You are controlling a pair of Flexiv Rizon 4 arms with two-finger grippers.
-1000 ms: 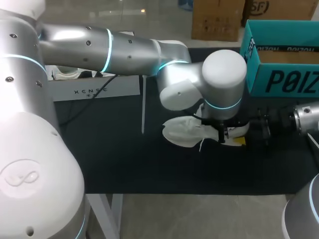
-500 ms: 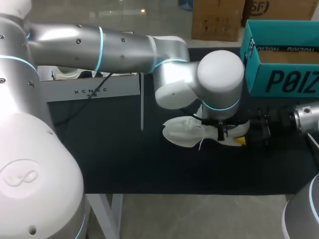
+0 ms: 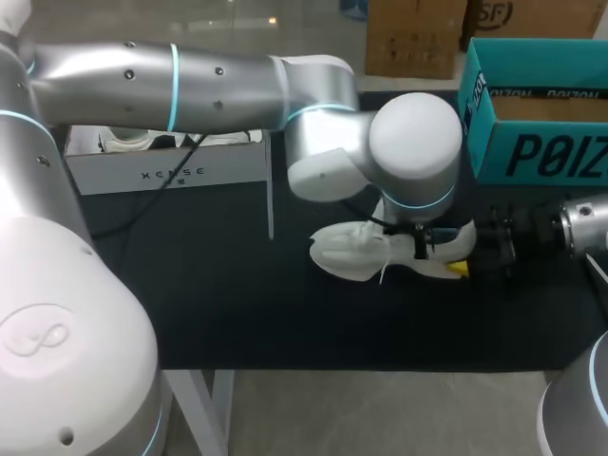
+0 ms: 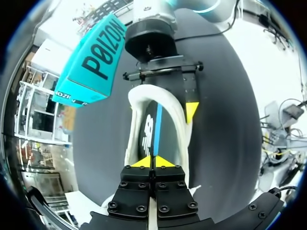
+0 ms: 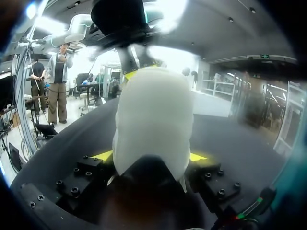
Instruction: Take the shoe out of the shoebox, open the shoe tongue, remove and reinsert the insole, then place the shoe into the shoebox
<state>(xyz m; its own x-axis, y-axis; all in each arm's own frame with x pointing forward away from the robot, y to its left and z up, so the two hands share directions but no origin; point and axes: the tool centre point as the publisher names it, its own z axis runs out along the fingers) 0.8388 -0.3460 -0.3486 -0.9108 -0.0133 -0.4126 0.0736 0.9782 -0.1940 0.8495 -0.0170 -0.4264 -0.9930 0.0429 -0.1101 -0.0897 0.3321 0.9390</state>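
The right tool point(image 5: 151, 156) is gripping the shoe point(image 5: 152, 108) at its 3 o'clock end. The left tool point(image 4: 153, 162) is pinching the insole point(image 4: 157, 125): pull slowly, straight.

Black-topped table point(image 3: 237, 313) bearing a white shoe point(image 3: 347, 252), a teal shoebox point(image 3: 541, 152) and a white box point(image 3: 171, 171)

1. The blue-green shoebox point(image 3: 541, 152) has big dark letters along its side. Smaller dark letters sit upside down on its top edge.
2. The white box point(image 3: 171, 173) on the bench has one short row of thin dark letters on its front.
3. Inside the shoe point(image 4: 181, 124), the dark insole point(image 4: 146, 136) has a large pale brand logo.
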